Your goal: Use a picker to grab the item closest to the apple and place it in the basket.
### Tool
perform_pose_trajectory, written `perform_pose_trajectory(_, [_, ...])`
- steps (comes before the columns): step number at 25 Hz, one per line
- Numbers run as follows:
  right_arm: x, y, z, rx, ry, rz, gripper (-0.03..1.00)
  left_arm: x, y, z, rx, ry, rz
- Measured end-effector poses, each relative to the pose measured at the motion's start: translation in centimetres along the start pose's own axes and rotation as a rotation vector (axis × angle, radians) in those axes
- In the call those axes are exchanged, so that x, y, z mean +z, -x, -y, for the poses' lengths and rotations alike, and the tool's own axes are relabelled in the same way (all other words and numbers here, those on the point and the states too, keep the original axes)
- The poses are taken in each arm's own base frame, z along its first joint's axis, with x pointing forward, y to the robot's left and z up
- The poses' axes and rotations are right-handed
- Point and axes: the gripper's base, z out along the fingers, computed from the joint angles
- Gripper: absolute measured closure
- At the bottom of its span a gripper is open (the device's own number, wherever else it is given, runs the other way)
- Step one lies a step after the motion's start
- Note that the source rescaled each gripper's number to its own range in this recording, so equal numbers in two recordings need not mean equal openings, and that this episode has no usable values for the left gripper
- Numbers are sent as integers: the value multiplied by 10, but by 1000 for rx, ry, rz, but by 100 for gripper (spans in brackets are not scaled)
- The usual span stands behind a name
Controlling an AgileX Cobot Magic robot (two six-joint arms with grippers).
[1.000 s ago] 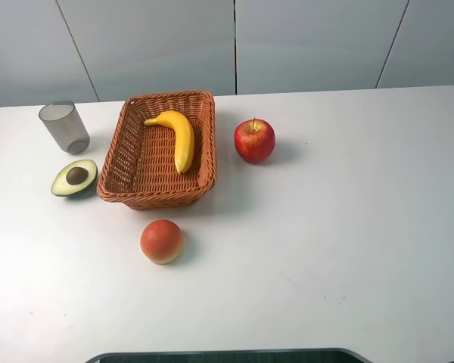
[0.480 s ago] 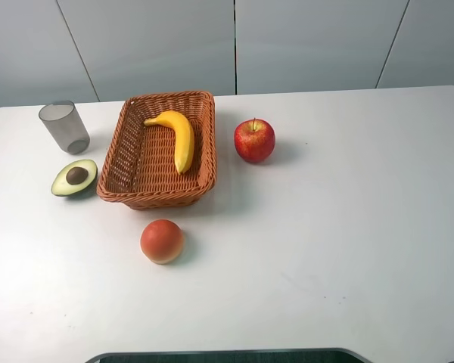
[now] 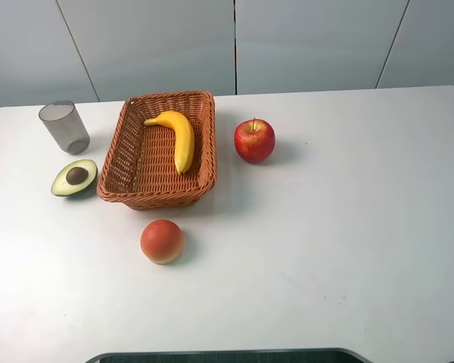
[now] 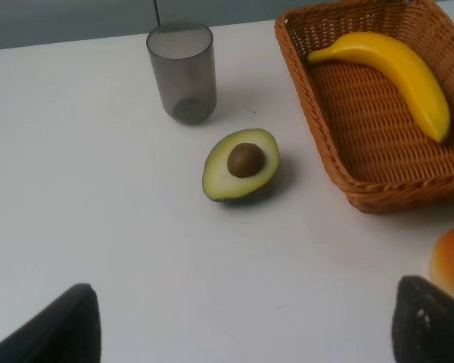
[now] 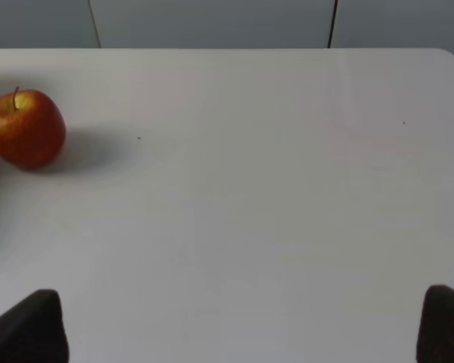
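Note:
A red apple [image 3: 254, 140] [image 5: 24, 128] stands on the white table just right of the wicker basket [image 3: 209, 144] [image 4: 312, 98]. A yellow banana [image 3: 180, 138] [image 4: 399, 66] lies inside the basket. Neither arm shows in the exterior high view. My left gripper [image 4: 242, 333] is open, its dark fingertips [image 4: 57, 325] wide apart, above bare table near the avocado half [image 4: 242, 162]. My right gripper [image 5: 236, 329] is open too, over bare table well away from the apple, holding nothing.
An avocado half [image 3: 75, 178] lies left of the basket, with a grey translucent cup [image 3: 64, 127] [image 4: 182, 72] behind it. An orange-red round fruit [image 3: 162, 241] [image 4: 452, 255] sits in front of the basket. A dark edge runs along the table's front.

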Motion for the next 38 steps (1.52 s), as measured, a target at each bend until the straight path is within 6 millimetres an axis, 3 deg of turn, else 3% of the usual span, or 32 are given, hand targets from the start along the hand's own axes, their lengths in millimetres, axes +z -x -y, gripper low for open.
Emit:
perform_pose_trajectory(8, [-1, 1, 10, 1, -110, 11, -3, 0, 0, 0, 0, 0, 0])
perform_pose_trajectory(38, [-1, 1, 4, 18, -40, 15, -3, 0, 0, 0, 0, 0, 0])
